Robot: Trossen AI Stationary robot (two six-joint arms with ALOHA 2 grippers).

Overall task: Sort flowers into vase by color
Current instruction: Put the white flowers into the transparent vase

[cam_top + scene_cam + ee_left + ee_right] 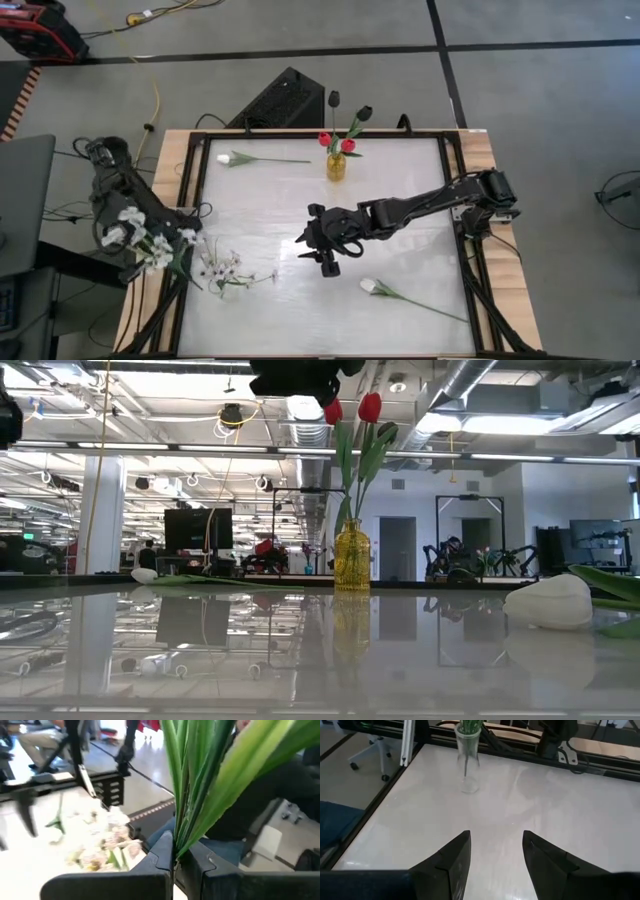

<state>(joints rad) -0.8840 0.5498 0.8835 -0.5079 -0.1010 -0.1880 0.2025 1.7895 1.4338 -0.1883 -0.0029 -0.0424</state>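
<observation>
Holding a bunch of white flowers [135,232] by the stems, the left gripper [150,250] sits at the table's left edge, fingers pinched tight on the green stalks so the blooms don't slip on the way over. The vase [337,165] stands near the far edge with two red tulips [337,142] and dark buds already in it, so I'd say the reds are sorted. The right gripper [322,250] hovers mid-table, fingers spread and empty, probably keeping clear. A small white spray [225,270] stands in another, clear vase just beside the left gripper, and two white tulips [232,158] are still flat on the table [400,220].
</observation>
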